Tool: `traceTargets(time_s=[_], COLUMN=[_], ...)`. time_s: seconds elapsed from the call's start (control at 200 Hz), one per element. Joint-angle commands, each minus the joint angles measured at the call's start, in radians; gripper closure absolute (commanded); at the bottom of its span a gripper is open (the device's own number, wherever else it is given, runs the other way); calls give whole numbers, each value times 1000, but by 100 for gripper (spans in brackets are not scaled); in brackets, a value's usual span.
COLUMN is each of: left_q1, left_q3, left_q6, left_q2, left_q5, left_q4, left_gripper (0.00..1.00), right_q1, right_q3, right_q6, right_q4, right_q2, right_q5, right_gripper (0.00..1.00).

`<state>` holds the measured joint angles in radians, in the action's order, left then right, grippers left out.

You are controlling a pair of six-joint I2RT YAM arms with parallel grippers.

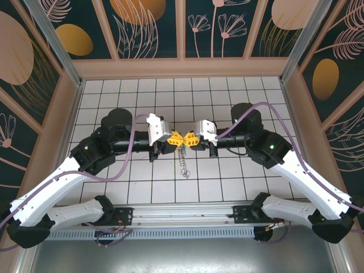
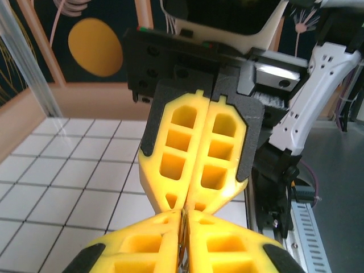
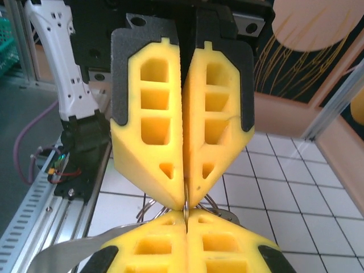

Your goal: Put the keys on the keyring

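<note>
Both arms met tip to tip above the middle of the white tiled desk [image 1: 227, 176]. The left gripper [image 1: 177, 137] and right gripper [image 1: 189, 139] faced each other, their yellow fingertips touching or nearly so. The thin grey-brown metallic chain-like keyring [image 1: 182, 160] ran from that meeting point toward the arm bases, well apart from everything else; whether its lower end rested on the tiles or hung free was not clear from above. In the right wrist view that gripper's own yellow fingers [image 3: 222, 244] were pressed flat together, with curved wire emerging just beyond the tips, so it was judged closed on the keyring. In the left wrist view the left gripper's own fingers [image 2: 142, 244] stood all but together, a hairline slit between them with a sliver of metal in it; it was judged to be pinching the keyring too, though how firmly could not be told. Whether a key was caught in the pinch could not be told, as the fingers covered it. Step in hand, as judged: a handover at the shared pinch, with the keyring slack. The next move calls for one gripper to keep hold while the other eases off, slowly, since the floppy loop could slip and drop
</note>
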<state>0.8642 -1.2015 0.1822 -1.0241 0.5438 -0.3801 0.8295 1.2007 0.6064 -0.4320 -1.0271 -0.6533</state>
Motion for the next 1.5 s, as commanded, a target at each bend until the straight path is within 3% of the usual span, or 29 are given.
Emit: traceTargets(time_s=[0.0,0.16,0.245,0.33,0.53,0.646,0.776,0.981,1.261,1.496], left_q1=[18,19,18,18,19,18,19,19,19,18], left_q3=[-44,-62,-59,-40,79,148,184,208,303,339], left_q6=[26,33,34,24,-79,-162,-172,-178,-266,-306], left_q2=[-42,-66,-64,-51,48,79,84,90,114,118], left_q5=[43,21,16,24,75,136,143,151,177,180], left_q4=[-32,-57,-54,-32,212,390,452,517,751,848], left_gripper=[87,87,100,100,100,100,100,100,100,100], right_q1=[27,30,30,30,30,30,30,30,24,2], right_q3=[52,57,58,59,3,-55,-80,-75,-116,-144], right_q6=[60,69,69,67,20,-28,-48,-34,-84,-117], right_q4=[-37,-47,-45,-45,30,121,179,179,277,366], right_q2=[-41,-50,-49,-46,3,41,42,2,41,74], right_q5=[82,86,84,82,16,-41,-87,-101,-97,-98], right_gripper=[100,100,100,100,100,86,82,88,89,100])
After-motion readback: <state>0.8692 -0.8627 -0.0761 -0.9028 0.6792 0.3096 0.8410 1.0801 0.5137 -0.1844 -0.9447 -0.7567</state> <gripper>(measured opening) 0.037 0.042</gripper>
